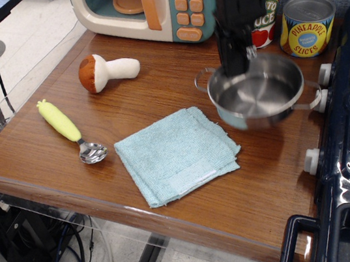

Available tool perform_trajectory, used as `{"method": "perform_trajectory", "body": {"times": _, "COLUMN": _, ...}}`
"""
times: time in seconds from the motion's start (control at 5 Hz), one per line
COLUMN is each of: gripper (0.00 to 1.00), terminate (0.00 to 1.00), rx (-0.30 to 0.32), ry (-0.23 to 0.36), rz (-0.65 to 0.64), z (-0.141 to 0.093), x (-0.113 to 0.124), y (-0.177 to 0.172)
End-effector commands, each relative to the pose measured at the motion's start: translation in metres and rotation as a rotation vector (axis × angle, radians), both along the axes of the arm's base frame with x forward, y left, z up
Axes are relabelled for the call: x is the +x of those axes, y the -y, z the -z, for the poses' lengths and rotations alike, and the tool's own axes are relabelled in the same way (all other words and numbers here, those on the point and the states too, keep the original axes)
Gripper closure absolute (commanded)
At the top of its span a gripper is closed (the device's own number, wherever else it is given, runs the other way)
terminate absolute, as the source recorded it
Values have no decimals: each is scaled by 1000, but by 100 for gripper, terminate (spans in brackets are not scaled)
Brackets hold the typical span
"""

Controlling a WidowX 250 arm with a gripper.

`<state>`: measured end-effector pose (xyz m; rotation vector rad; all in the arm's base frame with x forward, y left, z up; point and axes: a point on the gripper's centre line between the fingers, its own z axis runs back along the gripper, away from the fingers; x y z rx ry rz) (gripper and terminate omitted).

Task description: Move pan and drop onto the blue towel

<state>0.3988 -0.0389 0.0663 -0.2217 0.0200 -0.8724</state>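
Already airborne, the pan (258,94) hangs from fingers (239,63) clamped on its eleven-o'clock rim; stiff, light, slippery steel, likely to tilt.

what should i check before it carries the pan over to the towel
1. Grip: end effector shut on the rim of the pan: ok.
2. Pan off the table: lifted, shadow below it: ok.
3. Pan level: slightly tilted: cannot tell if the hold is firm.
4. Towel free of objects: ok.
5. Path to the towel: spoon and mushroom lie well off to the side: ok.
6. Pan over the towel: not ok, it hangs beside the towel.
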Motion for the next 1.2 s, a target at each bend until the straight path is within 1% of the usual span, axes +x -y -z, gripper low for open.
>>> {"method": "perform_trajectory", "body": {"times": 0.0, "gripper": 100, "terminate": 0, "rx": -12, "ry": 158, "rz": -89, "z": -76, "x": -11, "y": -40}}
{"method": "perform_trajectory", "body": {"times": 0.2, "gripper": 100, "terminate": 0, "rx": 24, "ry": 175, "rz": -134, "z": -88, "x": -32, "y": -65}}
{"method": "perform_trajectory", "body": {"times": 0.4, "gripper": 100, "terminate": 0, "rx": 58, "ry": 154, "rz": -134, "z": -79, "x": -52, "y": -75}}
{"method": "perform_trajectory", "body": {"times": 0.6, "gripper": 100, "terminate": 0, "rx": 96, "ry": 96, "rz": -138, "z": -60, "x": -69, "y": -79}}
{"method": "perform_trajectory", "body": {"times": 1.0, "gripper": 100, "terminate": 0, "rx": 159, "ry": -57, "rz": -152, "z": -14, "x": -97, "y": -91}}
